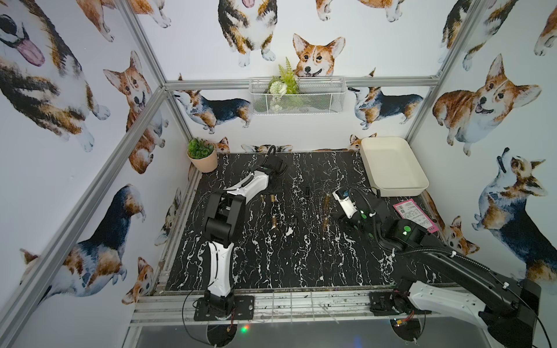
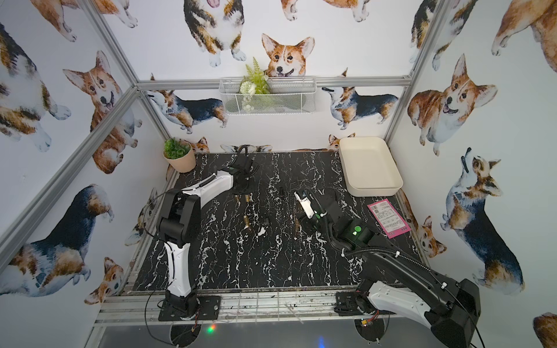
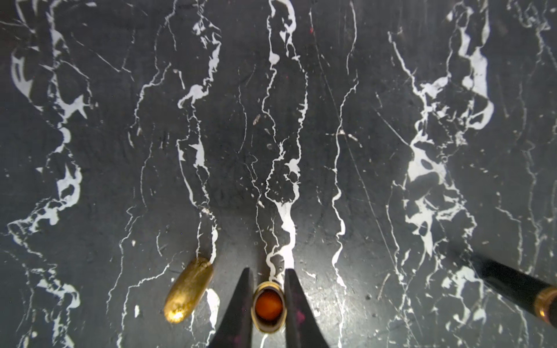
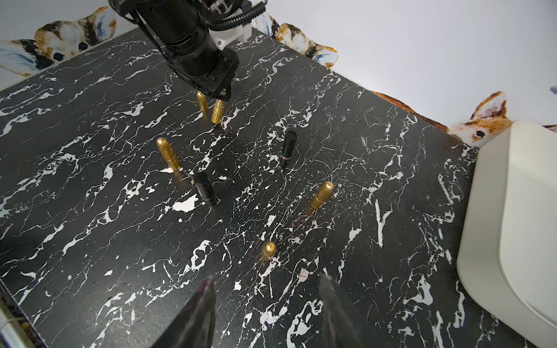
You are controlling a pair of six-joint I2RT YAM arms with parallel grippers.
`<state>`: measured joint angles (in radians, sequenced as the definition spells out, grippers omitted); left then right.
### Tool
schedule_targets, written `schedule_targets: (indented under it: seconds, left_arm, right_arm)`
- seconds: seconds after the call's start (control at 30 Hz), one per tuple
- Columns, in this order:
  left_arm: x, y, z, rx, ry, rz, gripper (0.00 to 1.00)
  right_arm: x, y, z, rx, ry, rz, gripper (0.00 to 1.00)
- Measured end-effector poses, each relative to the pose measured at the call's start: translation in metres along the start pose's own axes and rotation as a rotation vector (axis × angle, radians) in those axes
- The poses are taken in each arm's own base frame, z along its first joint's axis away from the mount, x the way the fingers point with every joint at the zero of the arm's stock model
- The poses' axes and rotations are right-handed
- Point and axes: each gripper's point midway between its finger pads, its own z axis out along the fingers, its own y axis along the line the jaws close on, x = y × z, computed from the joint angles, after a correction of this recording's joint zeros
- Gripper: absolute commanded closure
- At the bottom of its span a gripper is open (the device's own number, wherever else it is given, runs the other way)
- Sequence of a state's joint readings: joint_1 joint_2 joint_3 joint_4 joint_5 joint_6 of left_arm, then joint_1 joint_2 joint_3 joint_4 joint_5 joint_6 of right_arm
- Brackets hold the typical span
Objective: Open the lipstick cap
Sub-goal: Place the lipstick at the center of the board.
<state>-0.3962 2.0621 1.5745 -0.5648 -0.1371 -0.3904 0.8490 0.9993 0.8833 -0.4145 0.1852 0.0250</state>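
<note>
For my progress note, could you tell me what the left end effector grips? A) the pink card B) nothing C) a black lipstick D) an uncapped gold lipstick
D: the left end effector is closed on a gold lipstick whose open top shows the orange-red stick.

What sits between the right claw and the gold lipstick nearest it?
Nothing: just bare marble table between right gripper and gold lipstick, per the right wrist view.

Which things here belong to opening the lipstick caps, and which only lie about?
Job: open gold lipstick tube in the left jaws; gold cap beside it; capped gold lipsticks; black lipsticks.
Lying about: cream tray; potted plant; pink label; wire basket.
</note>
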Motion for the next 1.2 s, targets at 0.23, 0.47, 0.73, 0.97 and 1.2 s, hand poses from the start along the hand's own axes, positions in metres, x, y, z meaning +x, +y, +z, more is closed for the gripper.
schedule_targets:
  seconds: [0.23, 0.47, 0.73, 0.97, 1.2]
  left_arm:
    - [-0.011, -0.004, -0.006, -0.003, -0.126, -0.006, 1.0]
    - [-0.017, -0.014, -0.002, -0.002, -0.214, 0.002, 1.0]
    - [-0.025, -0.02, 0.0, 0.004, -0.28, -0.012, 1.0]
    - [-0.026, -0.028, 0.006, 0.007, -0.309, -0.013, 1.0]
    - [-0.029, -0.029, 0.011, -0.001, -0.329, -0.019, 1.0]
  right_arm:
    - [0.0, 0.0, 0.001, 0.0, 0.003, -0.001, 0.42]
    - [0.001, 0.0, 0.002, 0.0, 0.006, -0.002, 0.42]
    - [0.003, 0.001, 0.003, 0.0, 0.013, -0.003, 0.42]
    - [0.006, 0.001, 0.005, 0.001, 0.021, -0.005, 0.42]
    - [0.007, 0.001, 0.006, 0.001, 0.025, -0.005, 0.42]
